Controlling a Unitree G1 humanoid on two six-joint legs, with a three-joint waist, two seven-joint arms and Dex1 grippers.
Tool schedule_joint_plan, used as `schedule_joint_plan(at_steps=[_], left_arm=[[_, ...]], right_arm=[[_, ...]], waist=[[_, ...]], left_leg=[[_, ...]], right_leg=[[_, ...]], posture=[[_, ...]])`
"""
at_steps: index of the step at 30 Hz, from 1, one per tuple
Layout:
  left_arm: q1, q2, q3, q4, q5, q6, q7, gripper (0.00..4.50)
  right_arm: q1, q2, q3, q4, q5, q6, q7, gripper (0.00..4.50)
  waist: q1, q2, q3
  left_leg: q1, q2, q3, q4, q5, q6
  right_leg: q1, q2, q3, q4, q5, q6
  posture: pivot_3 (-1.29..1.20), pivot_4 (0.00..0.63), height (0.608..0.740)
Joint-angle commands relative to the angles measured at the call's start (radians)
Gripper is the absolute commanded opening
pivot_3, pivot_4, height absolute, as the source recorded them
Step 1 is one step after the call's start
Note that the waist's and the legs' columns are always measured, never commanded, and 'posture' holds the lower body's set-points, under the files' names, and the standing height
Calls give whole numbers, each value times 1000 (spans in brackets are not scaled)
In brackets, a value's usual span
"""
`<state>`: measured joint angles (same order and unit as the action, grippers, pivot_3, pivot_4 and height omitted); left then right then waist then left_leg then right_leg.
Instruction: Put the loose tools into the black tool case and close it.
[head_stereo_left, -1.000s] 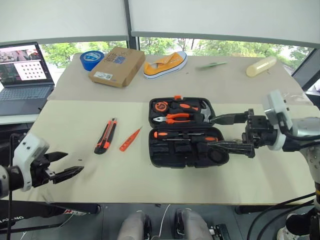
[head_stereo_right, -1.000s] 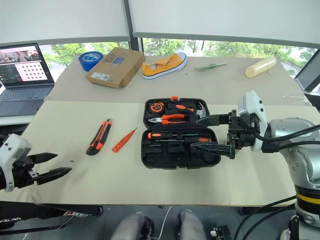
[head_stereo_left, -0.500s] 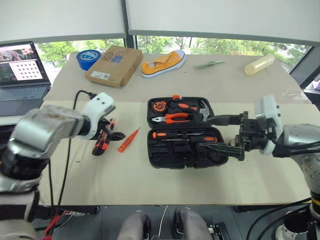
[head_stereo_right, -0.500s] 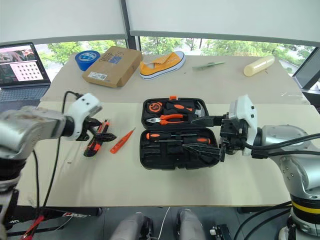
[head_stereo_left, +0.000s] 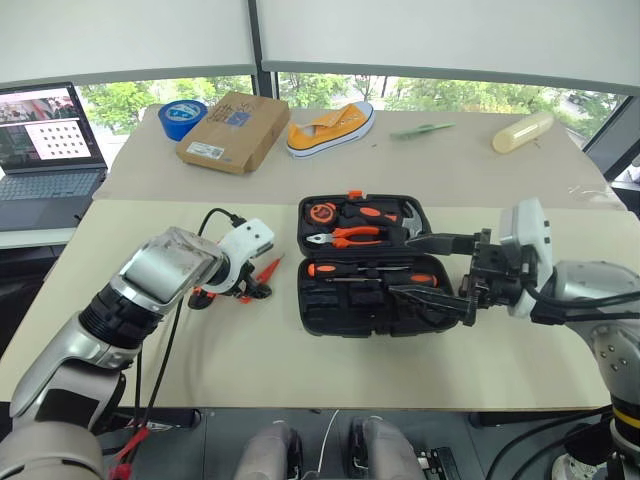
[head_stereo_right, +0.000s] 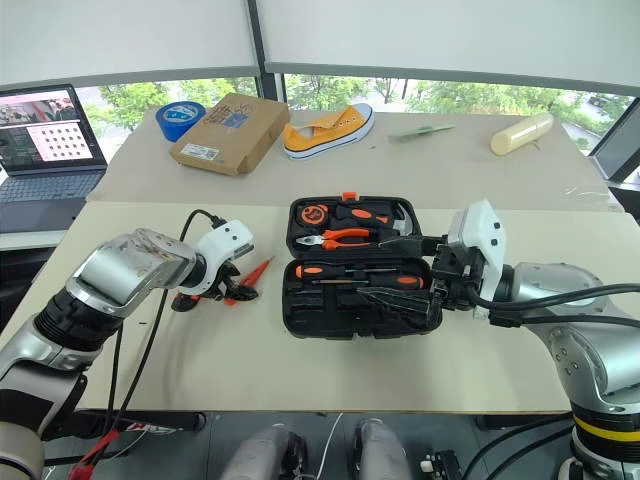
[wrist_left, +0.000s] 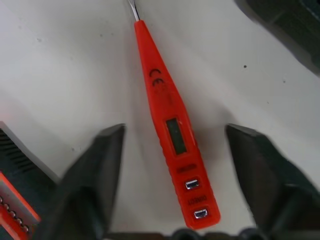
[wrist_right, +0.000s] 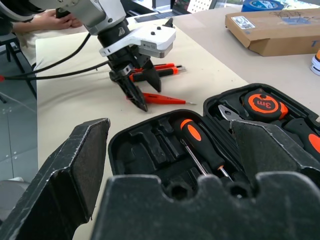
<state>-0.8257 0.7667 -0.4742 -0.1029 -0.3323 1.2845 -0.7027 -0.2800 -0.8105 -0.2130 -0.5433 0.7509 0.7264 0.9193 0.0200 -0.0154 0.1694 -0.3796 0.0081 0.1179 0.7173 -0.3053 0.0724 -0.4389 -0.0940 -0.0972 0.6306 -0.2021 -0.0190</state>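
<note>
The black tool case lies open at the table's middle, with two orange-and-black screwdrivers in its near half. The slim orange tester pen lies on the table left of the case. My left gripper points down over the pen's butt end. Its fingers are open and straddle the pen without touching it. The orange-black utility knife lies just left of the pen, partly hidden behind my left arm. My right gripper hovers open over the case's right side, holding nothing.
Pliers, a tape measure and a hammer fill the case's far half. At the back are a laptop, a blue tape roll, a cardboard box, a yellow shoe and a cream cylinder.
My left arm has swung from the table's front left edge over the knife to the tester pen, and its fingers now stand closer together. The right gripper has hardly moved.
</note>
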Motion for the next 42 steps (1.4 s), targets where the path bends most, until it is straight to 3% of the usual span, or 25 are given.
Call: schedule_joint_plan(at_steps=[1, 5, 8, 11, 14, 17, 22, 26, 31, 42], left_arm=[[20, -2, 1, 24, 17, -10, -11, 1549], [21, 16, 55, 45, 27, -34, -16, 414], [-3, 58, 86, 60, 46, -140, -60, 412], [-49, 77, 94, 78, 83, -370, -137, 412], [-98, 52, 108, 101, 91, -555, -236, 412], [-168, -12, 76, 100, 60, -621, -378, 412], [-213, -91, -76, 108, 131, -631, -524, 412], [-255, -180, -140, 171, 189, -547, -514, 412], [-276, -250, -178, 211, 218, -479, -526, 412], [-260, -298, -234, 263, 285, -499, -553, 412]], right_arm=[[10, -22, -48, -31, 21, -24, 5, 4500], [39, -55, -71, -29, 21, -12, 3, 4500], [103, -97, -110, -33, 33, 6, 27, 4500], [184, -131, -162, -43, 46, 6, 59, 4500], [240, -146, -196, -49, 30, -16, 67, 4500], [268, -133, -219, -57, 32, -12, 44, 4500], [302, -115, -221, -89, 35, -9, 10, 4500], [331, -110, -236, -109, 35, -12, -3, 4500], [360, -103, -246, -128, 34, -19, -22, 4500], [375, -79, -253, -138, 28, -29, -60, 4500]], waist=[[0, 0, 0], [-2, 0, 0], [-1, 0, 0], [1, -1, 0], [12, -1, 0], [19, -1, 0], [19, -1, 0], [17, -1, 1], [17, -1, 1], [19, -1, 1]], left_leg=[[0, 0, 0, 0, 0, 0], [0, 0, 0, 0, 0, 0], [0, 1, 0, 0, 0, 0], [-1, 1, 0, 0, 0, 0], [-4, 1, 0, 3, 0, 0], [-4, 1, 0, 5, -1, 2], [-6, 1, 0, 9, -2, 4], [-6, 1, 0, 10, -2, 4], [-7, 1, -1, 10, -3, 5], [-8, 1, -1, 12, -4, 8]], right_leg=[[0, 0, 0, 0, 0, 0], [0, 0, 0, 0, 0, 0], [0, 0, 0, 0, 0, 0], [-1, 0, -1, 0, 0, 0], [-1, 0, -2, -1, 0, 0], [-1, 0, -2, 0, 0, 0], [0, 1, -2, 0, 0, 1], [-1, 3, -1, 1, 0, 1], [-1, 2, -1, 1, -4, 7], [-1, 1, -1, 1, -2, 5]], posture=[[0, 150, 731], [0, 150, 731], [0, 150, 731], [0, 150, 731], [0, 150, 731], [0, 150, 731], [0, 150, 731], [0, 150, 731], [0, 150, 731], [0, 150, 731]])
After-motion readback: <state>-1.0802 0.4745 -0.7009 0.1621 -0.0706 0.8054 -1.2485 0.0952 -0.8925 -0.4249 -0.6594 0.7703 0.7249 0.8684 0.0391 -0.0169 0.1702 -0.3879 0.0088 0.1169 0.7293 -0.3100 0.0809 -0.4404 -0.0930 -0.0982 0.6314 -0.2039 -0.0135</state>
